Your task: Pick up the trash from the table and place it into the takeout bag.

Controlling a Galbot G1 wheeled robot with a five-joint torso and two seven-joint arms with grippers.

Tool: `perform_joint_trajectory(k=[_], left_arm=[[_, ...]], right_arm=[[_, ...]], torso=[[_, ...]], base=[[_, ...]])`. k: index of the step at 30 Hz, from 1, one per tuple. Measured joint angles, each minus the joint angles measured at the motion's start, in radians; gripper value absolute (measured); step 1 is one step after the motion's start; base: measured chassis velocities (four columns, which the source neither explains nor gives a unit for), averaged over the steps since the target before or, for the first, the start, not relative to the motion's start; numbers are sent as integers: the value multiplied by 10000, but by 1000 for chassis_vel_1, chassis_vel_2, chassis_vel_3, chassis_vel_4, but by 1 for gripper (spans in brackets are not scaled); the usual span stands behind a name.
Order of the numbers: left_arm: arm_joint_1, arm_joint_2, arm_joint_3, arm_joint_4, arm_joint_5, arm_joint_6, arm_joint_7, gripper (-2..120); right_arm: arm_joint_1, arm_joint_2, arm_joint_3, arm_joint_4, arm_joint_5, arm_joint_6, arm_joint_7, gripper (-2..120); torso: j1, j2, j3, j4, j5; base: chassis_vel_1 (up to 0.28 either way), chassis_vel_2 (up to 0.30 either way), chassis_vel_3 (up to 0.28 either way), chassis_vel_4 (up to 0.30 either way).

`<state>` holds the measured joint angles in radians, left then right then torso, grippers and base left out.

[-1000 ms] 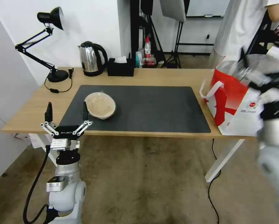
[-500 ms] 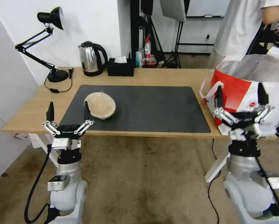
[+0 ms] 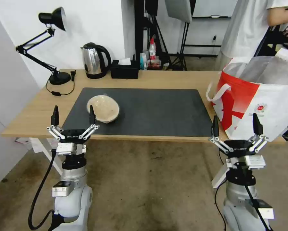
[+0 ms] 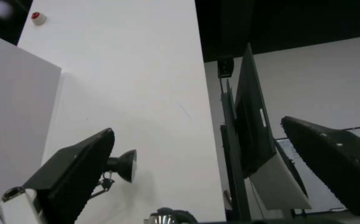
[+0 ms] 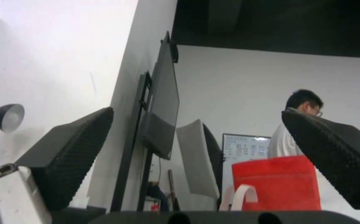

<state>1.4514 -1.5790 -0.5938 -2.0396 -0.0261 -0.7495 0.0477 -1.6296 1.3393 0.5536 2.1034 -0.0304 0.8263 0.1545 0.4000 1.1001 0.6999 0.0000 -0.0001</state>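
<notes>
Both my pincers sit above the near edge of the bench (image 3: 28,118), fingers pointing up, jaws wide, holding nothing. Left pincer (image 3: 72,116) is above the near-left part of the edge; right pincer (image 3: 236,125) is above the near-right part, just in front of the bag (image 3: 266,96). Only trash I can see on the bench is the beige bowl (image 3: 103,108), resting on the left end of the dark mat (image 3: 156,110), about midway between the mat's near and far edges. Bowl is round, so no long axis to line up with. It lies just beyond and slightly right of my left pincer, well apart from the right one, so left arm is clearly nearer. Bag stands open on the right end of the bench, foil lining showing. My judgement: bowl not yet picked; cup and shell bowl not on the bench top.
</notes>
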Motion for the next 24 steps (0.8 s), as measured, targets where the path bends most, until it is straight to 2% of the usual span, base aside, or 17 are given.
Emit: perform_joint_trajectory(k=[24], left_arm=[[72, 20, 153, 123, 16, -8, 59, 100]], right_arm=[[175, 169, -242, -53, -179, -55, -39, 100]], torso=[[0, -3, 1, 0, 0]], base=[[0, 0, 0, 0]])
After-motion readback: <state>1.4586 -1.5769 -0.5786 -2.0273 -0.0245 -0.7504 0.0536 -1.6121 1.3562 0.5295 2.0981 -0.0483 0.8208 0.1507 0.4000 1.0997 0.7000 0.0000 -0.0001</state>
